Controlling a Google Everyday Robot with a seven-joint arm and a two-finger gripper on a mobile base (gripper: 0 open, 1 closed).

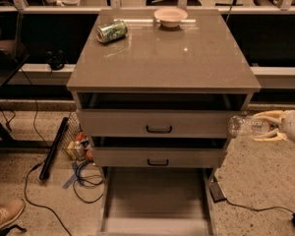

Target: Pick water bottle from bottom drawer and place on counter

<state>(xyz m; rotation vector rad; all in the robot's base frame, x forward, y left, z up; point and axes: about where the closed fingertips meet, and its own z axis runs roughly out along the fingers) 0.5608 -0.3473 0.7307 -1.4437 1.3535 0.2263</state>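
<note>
Camera view: claw (263,127) mid-right, clamped on bottle (246,126) held sideways beside the cabinet (157,124), out of the drawer (155,200), below the tabletop (187,63); lifted too close, bottle may strike the tabletop's edge and slip.

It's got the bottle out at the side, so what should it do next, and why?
Probably lift straight up: the gripper holds the water bottle sideways beside the cabinet, below the counter top. It likely must clear that edge before swinging in.
</note>
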